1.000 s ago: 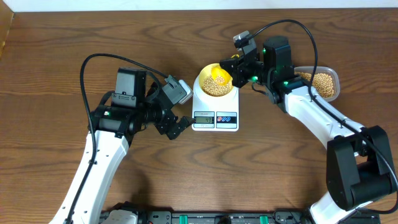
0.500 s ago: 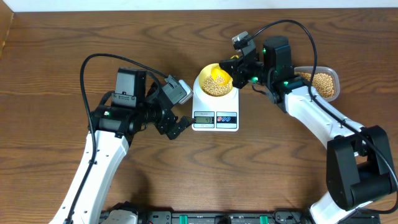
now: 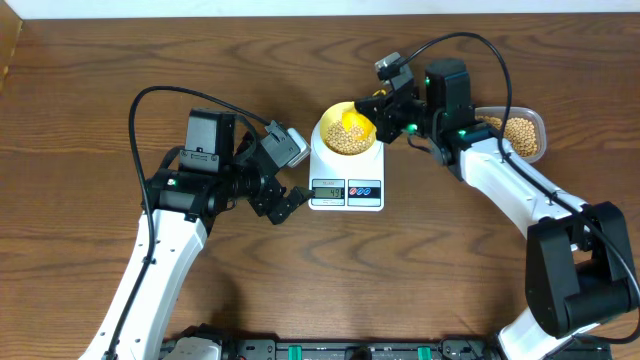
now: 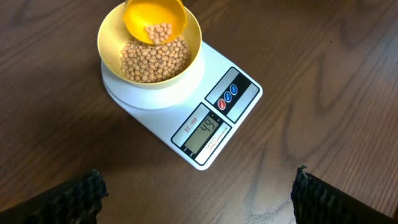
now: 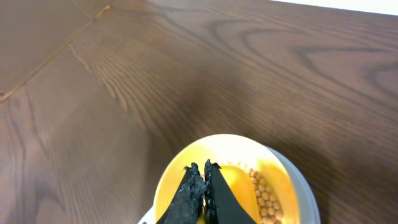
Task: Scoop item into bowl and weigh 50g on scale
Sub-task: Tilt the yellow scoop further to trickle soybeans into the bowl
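Observation:
The pale-yellow bowl (image 3: 328, 127) stands on the white scale (image 3: 347, 190) with tan beans (image 3: 348, 141) in it. My right gripper (image 3: 380, 117) is shut on the yellow scoop (image 3: 357, 124), held tilted over the bowl's far side with a few beans in it (image 4: 157, 32). In the right wrist view the shut fingers (image 5: 200, 168) lie over the scoop (image 5: 235, 186) and bowl (image 5: 180, 160). My left gripper (image 3: 286, 201) is open and empty, just left of the scale's front. Its view shows the bowl (image 4: 109, 38), the scale (image 4: 239, 93) and the lit display (image 4: 203, 132).
A clear plastic tub (image 3: 521, 136) of beans stands right of the scale, behind my right arm. Bare wooden table (image 3: 400, 280) lies in front of the scale. The table's far edge runs along the top of the overhead view.

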Robot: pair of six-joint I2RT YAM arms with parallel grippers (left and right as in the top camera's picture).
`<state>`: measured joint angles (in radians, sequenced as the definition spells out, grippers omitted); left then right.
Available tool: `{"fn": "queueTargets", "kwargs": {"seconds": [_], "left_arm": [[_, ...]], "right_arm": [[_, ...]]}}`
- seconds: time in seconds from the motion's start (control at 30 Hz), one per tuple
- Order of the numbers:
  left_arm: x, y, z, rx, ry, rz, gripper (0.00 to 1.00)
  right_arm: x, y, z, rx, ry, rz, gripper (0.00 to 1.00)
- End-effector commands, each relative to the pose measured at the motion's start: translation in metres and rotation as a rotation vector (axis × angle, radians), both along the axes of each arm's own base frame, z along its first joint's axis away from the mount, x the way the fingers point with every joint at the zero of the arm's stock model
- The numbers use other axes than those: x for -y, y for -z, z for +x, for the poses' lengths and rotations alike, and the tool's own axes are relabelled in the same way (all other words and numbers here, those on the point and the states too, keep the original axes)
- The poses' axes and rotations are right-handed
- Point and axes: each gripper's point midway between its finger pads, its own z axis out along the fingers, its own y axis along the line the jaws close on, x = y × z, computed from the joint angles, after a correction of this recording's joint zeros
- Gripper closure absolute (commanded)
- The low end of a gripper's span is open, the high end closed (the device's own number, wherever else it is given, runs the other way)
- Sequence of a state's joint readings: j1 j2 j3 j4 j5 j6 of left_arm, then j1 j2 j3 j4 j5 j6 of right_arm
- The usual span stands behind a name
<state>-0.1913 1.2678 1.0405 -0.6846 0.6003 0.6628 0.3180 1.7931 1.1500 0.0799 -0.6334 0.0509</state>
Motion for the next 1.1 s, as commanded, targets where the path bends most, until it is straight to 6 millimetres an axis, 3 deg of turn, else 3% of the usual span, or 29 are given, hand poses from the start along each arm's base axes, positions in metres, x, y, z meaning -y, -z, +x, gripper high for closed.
{"fn": "queueTargets", "kwargs": {"seconds": [0.0, 0.07, 0.17, 0.23, 0.5, 1.07], "left_arm": [[0.000, 0.004, -0.002, -0.010, 0.013, -0.003, 0.02], [0.000, 0.004, -0.002, -0.010, 0.013, -0.003, 0.02], [0.000, 0.004, -0.002, -0.010, 0.013, -0.003, 0.02], [0.000, 0.004, -0.002, -0.010, 0.013, -0.002, 0.02], [0.000, 0.004, -0.002, -0.010, 0.013, -0.003, 0.02], [0.000, 0.004, -0.002, -0.010, 0.013, -0.003, 0.03]], "right_arm": [[-0.005, 0.004, -0.007, 0.060, -0.085, -0.030, 0.99], [0.002, 0.004, 0.004, 0.021, 0.003, -0.021, 0.99], [-0.001, 0.003, -0.001, 0.030, -0.033, -0.014, 0.99], [0.008, 0.001, 0.010, 0.038, 0.025, -0.019, 0.99], [0.001, -0.006, 0.006, -0.009, 0.013, 0.053, 0.99], [0.009, -0.006, 0.009, -0.077, 0.062, 0.093, 0.99]]}}
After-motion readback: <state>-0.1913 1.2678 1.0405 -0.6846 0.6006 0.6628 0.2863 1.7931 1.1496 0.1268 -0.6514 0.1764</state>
